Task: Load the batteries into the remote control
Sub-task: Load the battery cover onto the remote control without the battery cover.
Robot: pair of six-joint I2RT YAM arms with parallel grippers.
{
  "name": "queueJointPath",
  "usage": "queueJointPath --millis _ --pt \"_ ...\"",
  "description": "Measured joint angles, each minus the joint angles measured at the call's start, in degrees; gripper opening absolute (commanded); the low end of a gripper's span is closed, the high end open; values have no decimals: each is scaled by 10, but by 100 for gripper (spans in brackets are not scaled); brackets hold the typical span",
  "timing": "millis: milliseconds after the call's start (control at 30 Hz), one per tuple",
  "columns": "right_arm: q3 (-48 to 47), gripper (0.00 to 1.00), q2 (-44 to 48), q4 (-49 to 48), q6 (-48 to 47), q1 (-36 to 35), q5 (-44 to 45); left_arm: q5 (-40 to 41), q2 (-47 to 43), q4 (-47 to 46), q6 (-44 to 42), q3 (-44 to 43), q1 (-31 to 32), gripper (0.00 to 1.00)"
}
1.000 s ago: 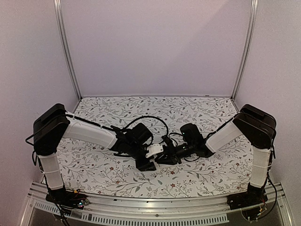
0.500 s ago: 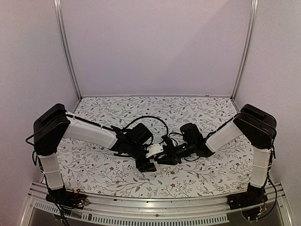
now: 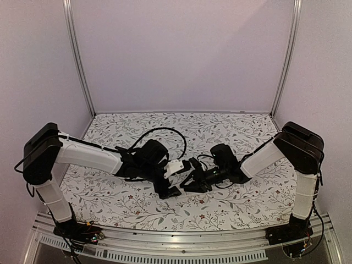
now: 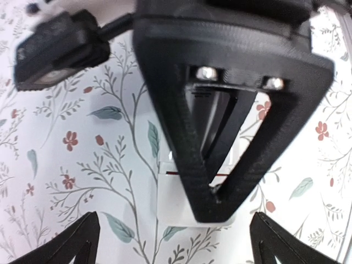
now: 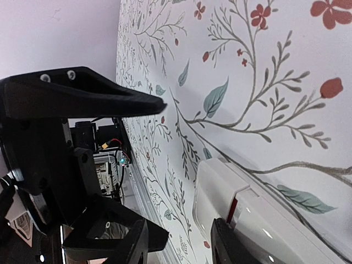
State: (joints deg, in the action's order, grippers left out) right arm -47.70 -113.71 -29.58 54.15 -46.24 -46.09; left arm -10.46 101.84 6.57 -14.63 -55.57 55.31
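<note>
**Left wrist view: remote on the table, both grippers slack**

My left gripper is spread wide and grasps nothing. Its two fingertips sit in the bottom corners of the frame. Between them, at bottom centre, the remote lies flat on the flowered table, and neither tip touches it. A thin red line crosses its white shell; whether that is a battery I cannot tell. A black triangular finger hangs over the remote and hides most of it. It belongs to my right gripper.

In the top view, at the centre of the frame, that gripper's jaws stand partly apart with nothing clamped between them. The remote shows there as a small white block just left of them.

In the right wrist view the remote fills the lower right. A dark fingertip overlaps its end at the bottom edge, but I cannot confirm contact.
</note>
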Motion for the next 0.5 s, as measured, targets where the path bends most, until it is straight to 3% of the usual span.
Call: queueJointPath --millis 367,500 --pt "9 35 33 26 1 -3 14 50 -124 -111 93 113 -14 96" --pt "8 35 70 26 0 -3 14 92 -162 -135 147 140 -16 91"
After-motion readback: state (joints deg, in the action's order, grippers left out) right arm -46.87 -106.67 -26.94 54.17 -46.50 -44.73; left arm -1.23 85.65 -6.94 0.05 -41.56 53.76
